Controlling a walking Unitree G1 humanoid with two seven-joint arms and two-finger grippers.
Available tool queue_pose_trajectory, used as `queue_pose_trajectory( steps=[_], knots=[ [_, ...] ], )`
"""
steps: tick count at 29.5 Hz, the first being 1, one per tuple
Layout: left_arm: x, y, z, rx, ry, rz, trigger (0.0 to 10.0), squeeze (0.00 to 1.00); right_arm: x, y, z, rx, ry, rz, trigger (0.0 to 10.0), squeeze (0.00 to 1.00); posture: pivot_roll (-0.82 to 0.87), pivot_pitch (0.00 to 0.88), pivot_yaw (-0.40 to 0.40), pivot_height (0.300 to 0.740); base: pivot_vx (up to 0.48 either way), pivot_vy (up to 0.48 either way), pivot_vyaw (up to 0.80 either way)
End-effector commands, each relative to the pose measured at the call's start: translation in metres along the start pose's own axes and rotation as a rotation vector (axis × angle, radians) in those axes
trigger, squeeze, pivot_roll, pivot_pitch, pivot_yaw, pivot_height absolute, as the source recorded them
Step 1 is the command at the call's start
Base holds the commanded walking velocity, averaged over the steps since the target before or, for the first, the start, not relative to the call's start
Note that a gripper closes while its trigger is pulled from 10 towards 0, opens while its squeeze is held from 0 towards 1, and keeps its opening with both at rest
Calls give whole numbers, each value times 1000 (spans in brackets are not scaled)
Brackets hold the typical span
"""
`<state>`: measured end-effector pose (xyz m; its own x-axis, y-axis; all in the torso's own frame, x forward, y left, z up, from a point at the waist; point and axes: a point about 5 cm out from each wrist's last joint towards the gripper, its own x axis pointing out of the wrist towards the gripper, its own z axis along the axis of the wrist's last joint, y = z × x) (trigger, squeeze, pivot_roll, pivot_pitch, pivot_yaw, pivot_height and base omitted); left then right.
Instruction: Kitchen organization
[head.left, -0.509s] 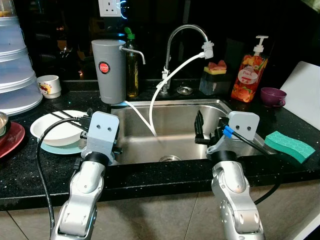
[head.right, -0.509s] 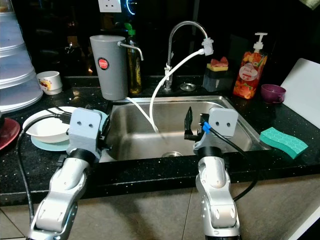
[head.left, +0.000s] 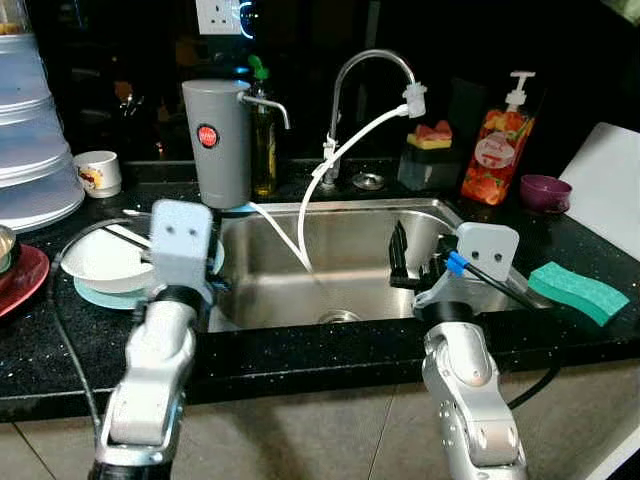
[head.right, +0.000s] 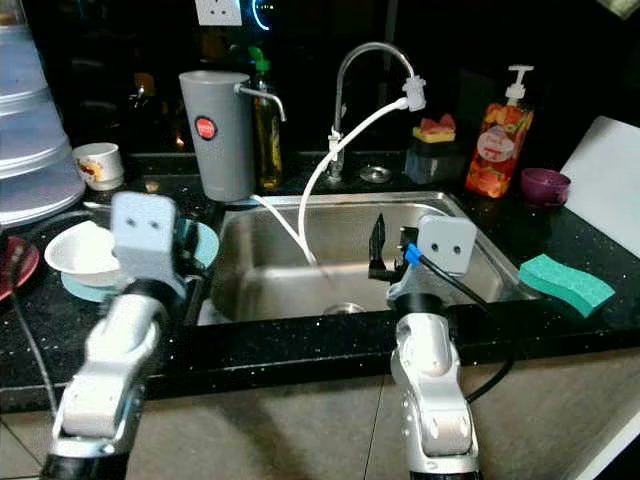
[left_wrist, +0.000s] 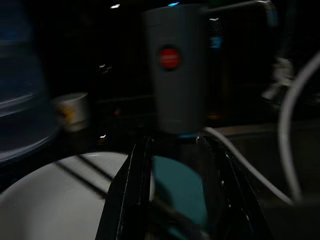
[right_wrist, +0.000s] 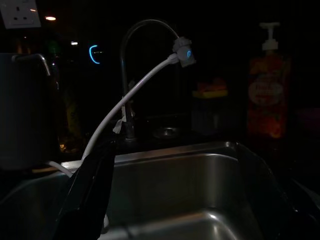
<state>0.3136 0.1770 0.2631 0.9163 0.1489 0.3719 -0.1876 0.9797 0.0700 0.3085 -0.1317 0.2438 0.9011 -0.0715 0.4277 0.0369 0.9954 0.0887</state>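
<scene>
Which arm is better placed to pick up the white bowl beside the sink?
Left. The left gripper is open and close to the white bowl on the teal plate, left of the sink. The right gripper hangs over the basin, well away from it.

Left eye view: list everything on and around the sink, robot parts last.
Sink: one, steel, centre of counter.
Tap: one, chrome, behind sink, white hose running into the basin.
Dispenser: one, grey, behind the sink's left corner.
Bottle: one, green cap, beside dispenser.
Soap: one, orange, pump top, back right.
Bowl: one, white, on teal plate, left of sink.
Cup: one, white, back left.
Purple cup: one, back right.
Sponge: one, teal, right counter.
Left gripper: open, over the plate.
Right gripper: open, over the sink.
</scene>
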Motion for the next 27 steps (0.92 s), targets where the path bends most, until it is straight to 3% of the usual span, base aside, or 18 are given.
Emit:
queue_pose_trajectory(
  steps=[1,3,6,9,16,27],
  knots=[
    [6,17,-5,-63,60,97,10000,0,-1,0,-2,6,7,-2,10000,0,90,46,-27,740,0,0,0],
    [6,17,-5,-63,60,97,10000,0,-1,0,-2,6,7,-2,10000,0,90,46,-27,740,0,0,0],
    [9,37,-10,-137,113,212,10000,0,0,1,-3,6,7,0,10000,0,90,47,-26,740,0,0,0],
    [11,52,-16,-147,161,273,10000,0,0,1,-3,8,7,3,10000,0,92,49,-25,740,0,0,0],
    [14,60,-20,-124,194,298,10000,0,0,2,-3,8,5,4,10000,0,90,48,-23,740,0,0,0],
    [22,68,-14,-101,169,307,10000,0,-2,1,-2,7,6,-3,10000,0,82,56,-15,740,0,0,0]
  ],
)
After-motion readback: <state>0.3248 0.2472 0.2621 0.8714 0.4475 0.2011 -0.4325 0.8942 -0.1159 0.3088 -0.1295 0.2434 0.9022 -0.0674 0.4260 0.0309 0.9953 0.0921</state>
